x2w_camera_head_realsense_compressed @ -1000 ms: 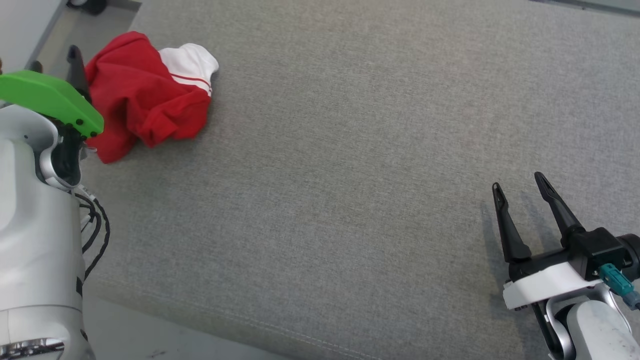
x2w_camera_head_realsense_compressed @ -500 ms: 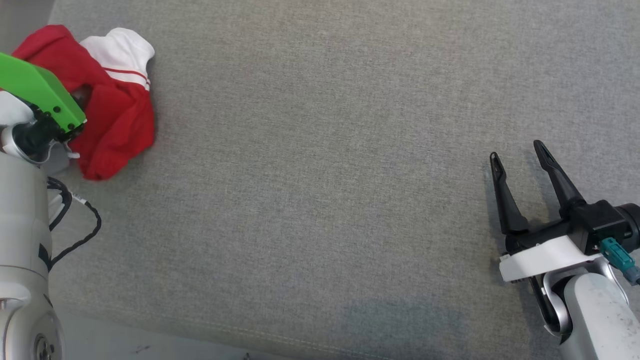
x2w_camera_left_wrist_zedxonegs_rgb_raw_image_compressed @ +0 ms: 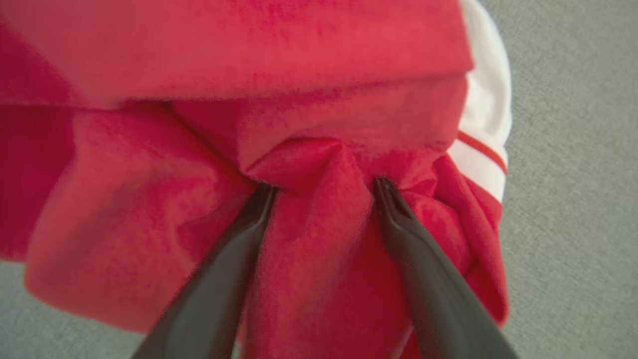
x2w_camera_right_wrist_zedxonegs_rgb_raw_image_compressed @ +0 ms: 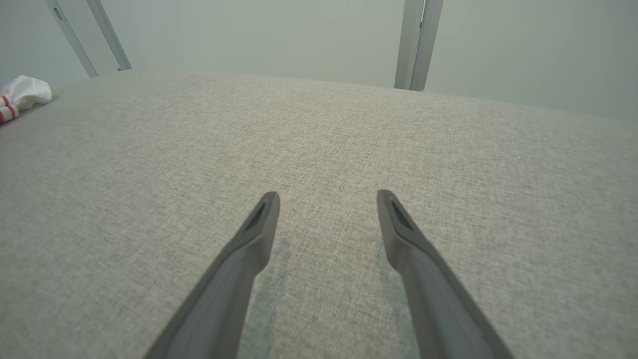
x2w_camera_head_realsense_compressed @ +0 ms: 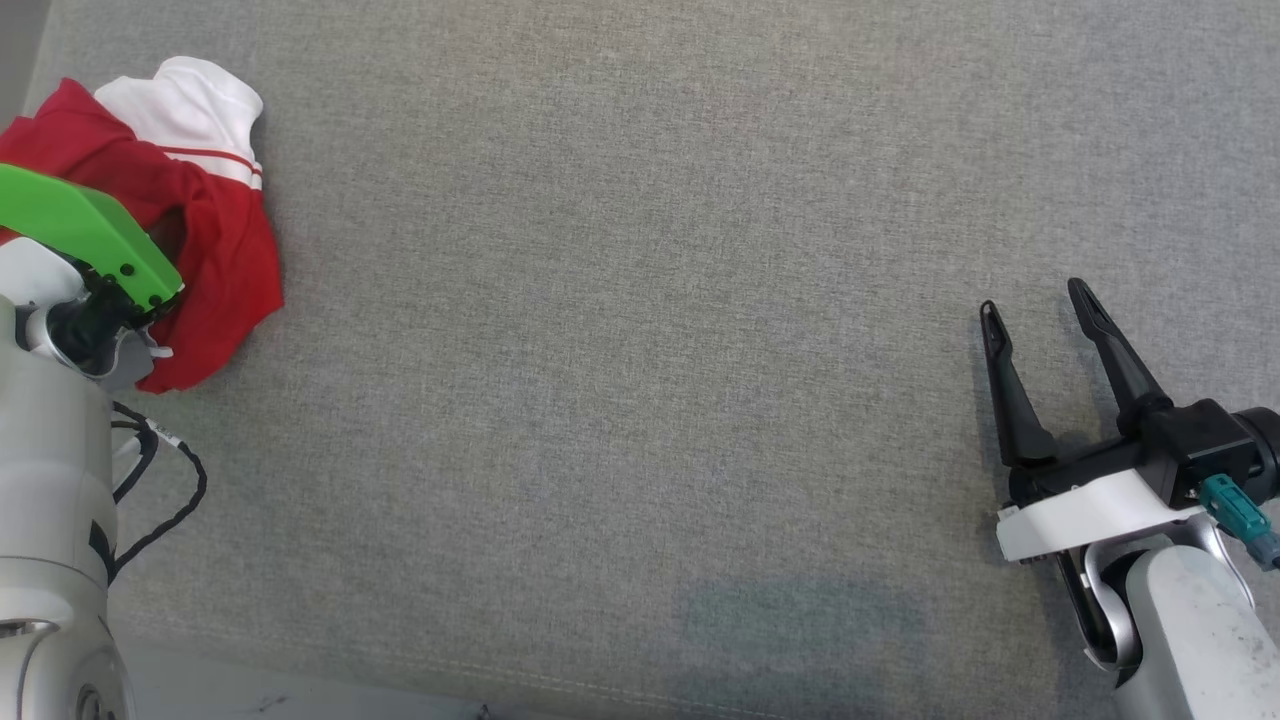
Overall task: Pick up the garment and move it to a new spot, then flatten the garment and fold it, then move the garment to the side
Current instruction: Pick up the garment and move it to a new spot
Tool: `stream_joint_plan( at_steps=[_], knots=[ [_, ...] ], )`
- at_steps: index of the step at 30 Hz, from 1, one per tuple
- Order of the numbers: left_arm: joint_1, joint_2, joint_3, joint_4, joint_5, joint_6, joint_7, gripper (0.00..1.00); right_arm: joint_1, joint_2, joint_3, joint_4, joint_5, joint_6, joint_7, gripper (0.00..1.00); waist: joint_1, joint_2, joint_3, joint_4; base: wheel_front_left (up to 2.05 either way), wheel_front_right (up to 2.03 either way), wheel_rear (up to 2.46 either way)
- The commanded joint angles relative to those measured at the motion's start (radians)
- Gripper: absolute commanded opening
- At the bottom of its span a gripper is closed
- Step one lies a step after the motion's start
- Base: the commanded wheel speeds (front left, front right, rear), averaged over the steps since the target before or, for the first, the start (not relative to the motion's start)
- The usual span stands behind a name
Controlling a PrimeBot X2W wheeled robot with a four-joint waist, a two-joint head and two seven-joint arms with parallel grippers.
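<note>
The garment [x2w_camera_head_realsense_compressed: 215, 250] is a crumpled red piece with a white, red-striped sleeve, lying at the far left of the grey fabric surface [x2w_camera_head_realsense_compressed: 640, 380]. My left arm's green wrist cover [x2w_camera_head_realsense_compressed: 85, 235] sits over its left part. In the left wrist view my left gripper [x2w_camera_left_wrist_zedxonegs_rgb_raw_image_compressed: 324, 187] is open, its two dark fingers pressed into the red garment [x2w_camera_left_wrist_zedxonegs_rgb_raw_image_compressed: 319, 89] with a raised fold between them. My right gripper [x2w_camera_head_realsense_compressed: 1033, 300] hovers open over bare fabric at the right, far from the garment. The right wrist view shows the right gripper [x2w_camera_right_wrist_zedxonegs_rgb_raw_image_compressed: 327, 195] with nothing between its fingers and the garment's white sleeve [x2w_camera_right_wrist_zedxonegs_rgb_raw_image_compressed: 25, 92] at far left.
The surface's front edge with a stitched seam [x2w_camera_head_realsense_compressed: 560, 675] runs along the bottom, with pale floor [x2w_camera_head_realsense_compressed: 250, 695] below it. A black cable [x2w_camera_head_realsense_compressed: 160, 500] loops beside my left arm. Beyond the far edge stand metal posts [x2w_camera_right_wrist_zedxonegs_rgb_raw_image_compressed: 413, 45] and a pale wall.
The head camera has swung, so the garment sits further left in the picture. My left wrist has come over the garment, and its finger that showed beside the cloth is now hidden. Right gripper unchanged.
</note>
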Motion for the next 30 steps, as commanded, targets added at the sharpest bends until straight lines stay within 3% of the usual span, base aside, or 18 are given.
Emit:
stream_joint_plan(
  at_steps=[1, 2, 16, 30],
  knots=[
    [0.020, -0.005, -0.002, 0.002, -0.009, -0.005, -0.019, 0.38, 0.007, 0.002, -0.003, -0.001, -0.005, -0.001, -0.003, 1.00, -0.0001, 0.0000, -0.003, 0.004, 0.00, 0.00, 0.00],
    [0.022, -0.008, 0.001, -0.003, -0.016, -0.009, -0.040, 0.00, 0.008, 0.001, -0.005, -0.001, -0.006, -0.001, -0.003, 1.00, -0.0001, 0.0000, -0.005, 0.007, 0.00, 0.00, 0.00],
    [0.040, -0.020, -0.079, -0.121, -0.016, -0.021, -0.397, 0.00, 0.031, 0.037, 0.014, 0.033, 0.021, -0.001, -0.003, 1.00, -0.0001, 0.0000, -0.145, 0.021, 0.00, 0.00, 0.00],
    [0.126, 0.006, -0.321, -0.426, -0.158, -0.020, -0.407, 0.00, 0.115, 0.114, -0.006, 0.053, 0.046, -0.001, -0.003, 1.00, -0.0001, 0.0000, -0.340, -0.093, 0.00, 0.00, 0.00]
  ],
)
